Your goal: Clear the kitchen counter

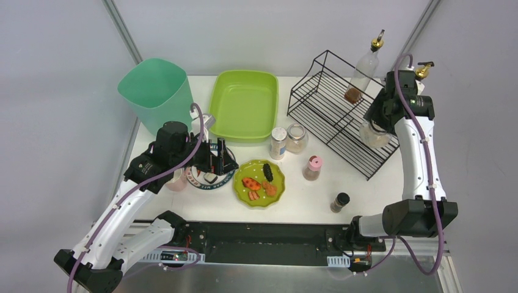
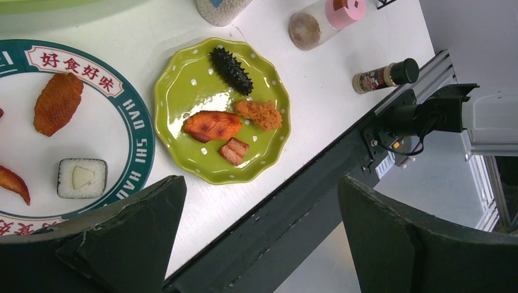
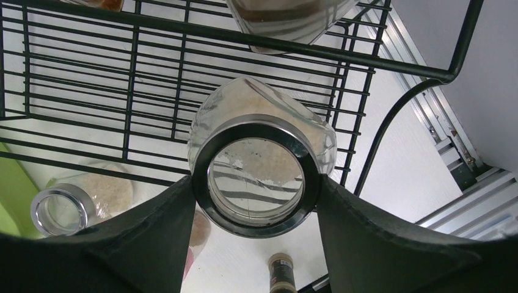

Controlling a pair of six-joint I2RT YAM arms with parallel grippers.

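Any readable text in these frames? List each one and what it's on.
"好食好味": red characters on a banner on the white plate's teal rim.
"HAO SHI HAO": white letters on the same rim, the rest hidden.
Black-capped spice bottle: label too small to read.
Held glass jar: no text visible.

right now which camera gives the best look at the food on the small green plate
Left wrist view: the small green plate sits mid-frame, close, its four food pieces distinct. Top external shows the whole plate but small, the food hard to tell apart. Right wrist does not show it.
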